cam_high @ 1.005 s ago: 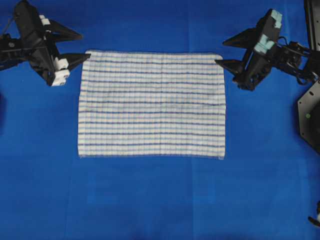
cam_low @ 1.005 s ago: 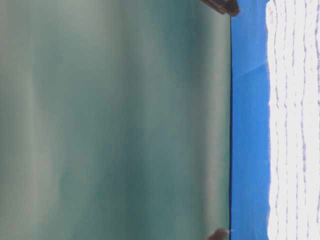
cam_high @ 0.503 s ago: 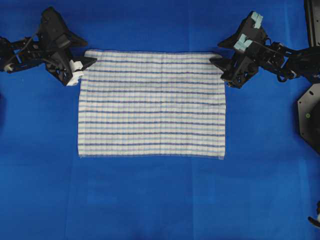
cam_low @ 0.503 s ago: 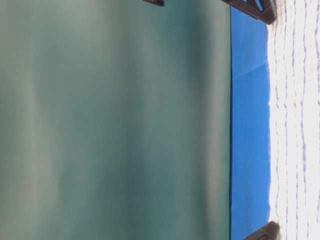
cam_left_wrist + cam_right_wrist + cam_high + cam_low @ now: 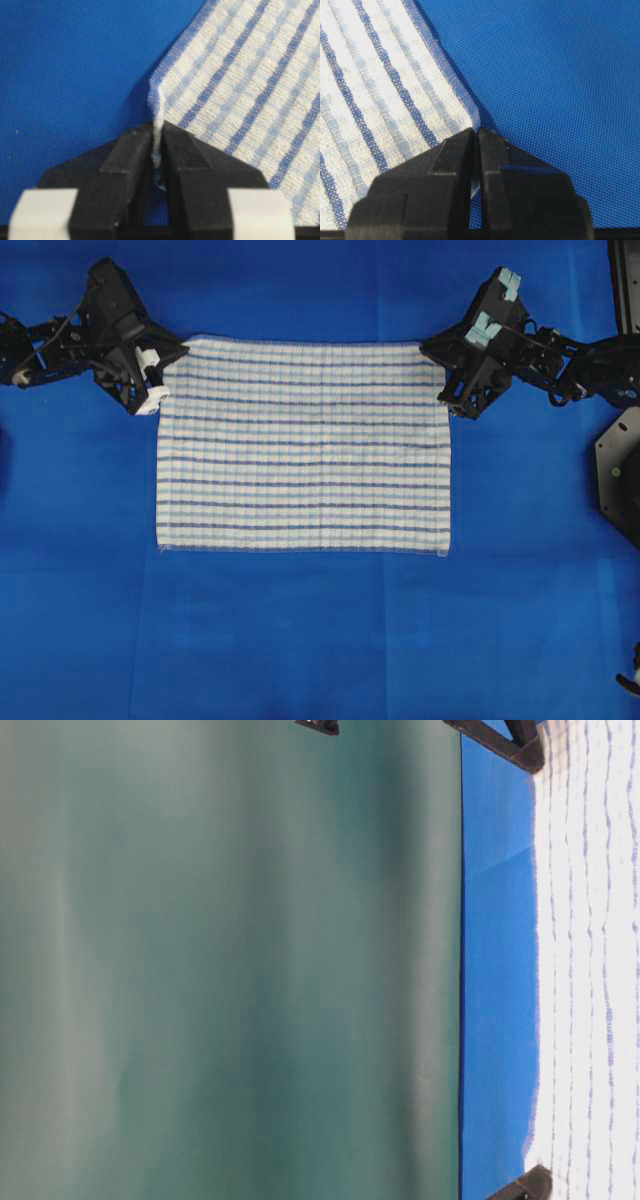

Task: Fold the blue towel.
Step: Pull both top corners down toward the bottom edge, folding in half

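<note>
The blue towel (image 5: 303,445) lies spread flat near the middle of the counter (image 5: 300,640), which is covered in plain blue cloth, its stripes running side to side in the overhead view and its near edge undisturbed. The left gripper (image 5: 160,368) sits at the far left corner and the right gripper (image 5: 440,362) at the far right corner. Both sets of jaws are closed tight, each on a pinch of hem: the left wrist view shows a thin ridge of the towel (image 5: 240,90) drawn up and trapped between the black tips of the left gripper (image 5: 159,150), and the right wrist view shows the corner of the towel (image 5: 385,100) disappearing into the seam of the right gripper (image 5: 476,145). The table-level view shows little beyond the far edge of the cloth and dark arm parts at the frame edges. The step in hand looks like the grasp of the two far corners, just secured, with no fold made yet. The next move probably calls for both arms to lift together, enough to clear the cloth beneath, then carry the far edge evenly toward the near edge so the corners meet. Uneven travel could skew the fold, and so thin a pinch might slip if the pull is abrupt.
</note>
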